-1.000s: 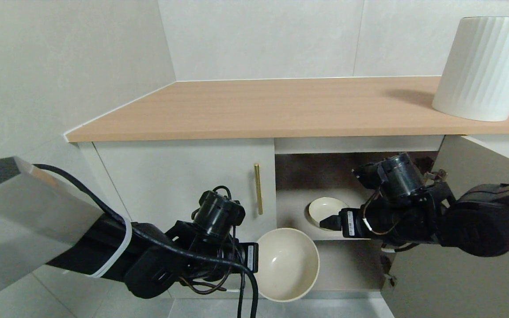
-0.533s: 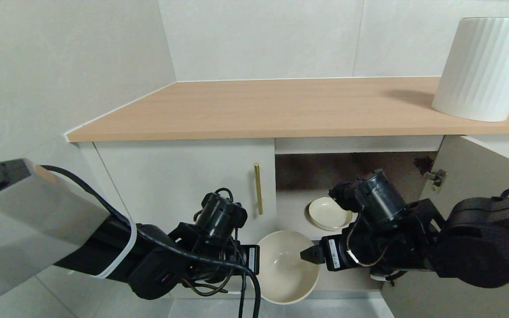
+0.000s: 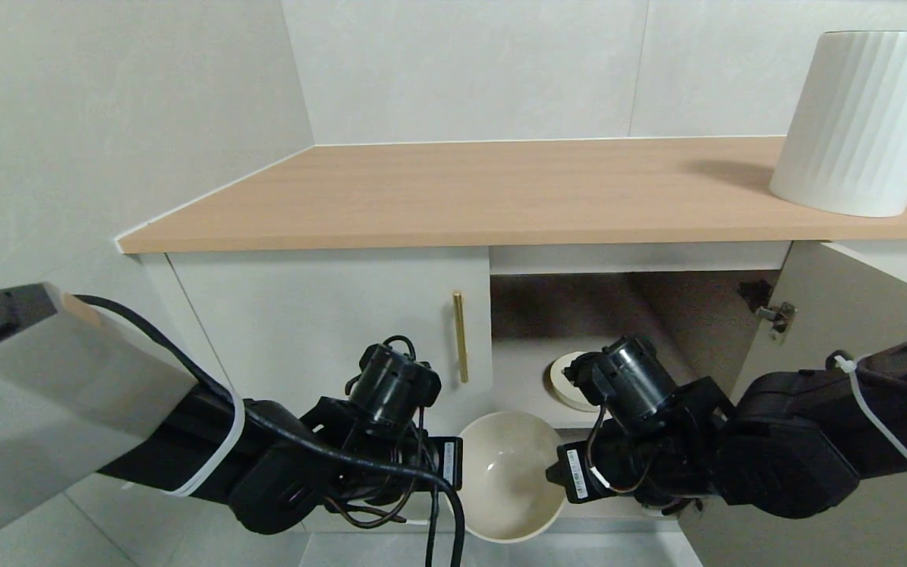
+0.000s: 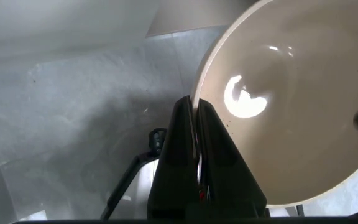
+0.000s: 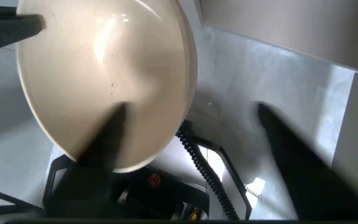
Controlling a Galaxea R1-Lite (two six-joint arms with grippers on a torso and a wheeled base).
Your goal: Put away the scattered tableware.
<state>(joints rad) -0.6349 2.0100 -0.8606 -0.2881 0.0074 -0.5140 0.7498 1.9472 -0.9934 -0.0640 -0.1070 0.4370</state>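
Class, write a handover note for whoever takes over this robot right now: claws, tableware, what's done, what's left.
The left claw is shut on the rim of the bowl, holding it before the open cupboard.
The right claw is open at the opposite rim, not closed on it.
Done: the plate lies on the shelf.
Left: set the bowl on the shelf, release it.

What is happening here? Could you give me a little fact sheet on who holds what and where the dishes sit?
Left gripper: shut on the rim of the bowl, in front of the cabinet
Right gripper: open, close to the bowl's opposite rim
Plate: on the shelf, partly hidden by the right arm
Doors: right door open, left door shut
Countertop: white ribbed container at its right end
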